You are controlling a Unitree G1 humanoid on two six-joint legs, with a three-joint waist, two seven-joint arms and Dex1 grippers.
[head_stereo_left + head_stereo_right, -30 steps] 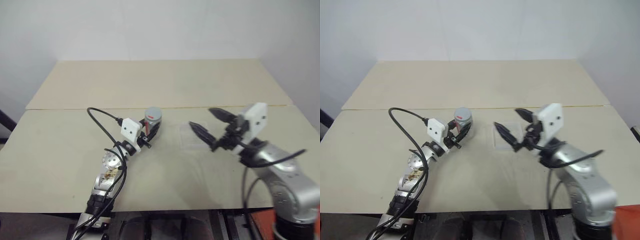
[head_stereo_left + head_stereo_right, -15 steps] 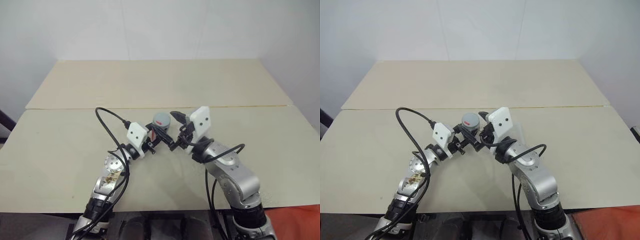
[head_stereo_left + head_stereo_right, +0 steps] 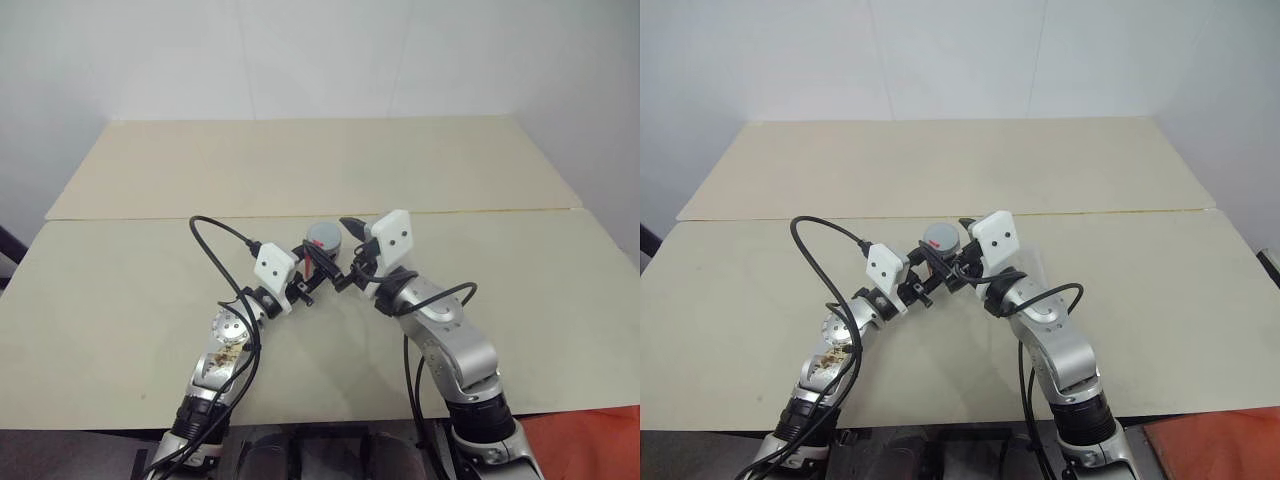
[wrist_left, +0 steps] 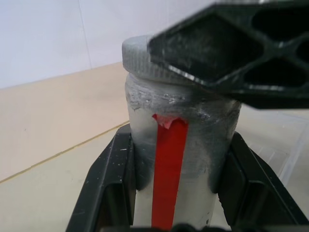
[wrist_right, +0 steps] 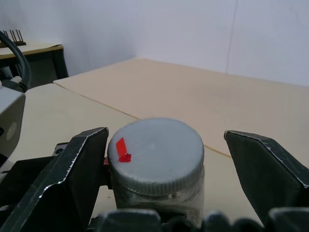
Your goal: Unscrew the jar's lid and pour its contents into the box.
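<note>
Right wrist view: right gripper (image 5: 159, 193) spread wide, fingers either side of lid (image 5: 155, 155), not yet touching. Left gripper (image 4: 176, 193) clamped on jar (image 4: 174, 159), held above table (image 3: 130, 300). Lid on. Step: lid grab before unscrewing. Next, likely: close on lid rim squarely, then twist. Box (image 3: 1032, 262) just behind right wrist.

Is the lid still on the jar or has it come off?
On. The grey lid sits flat on top of the jar, which the left gripper holds upright by its sides.
</note>
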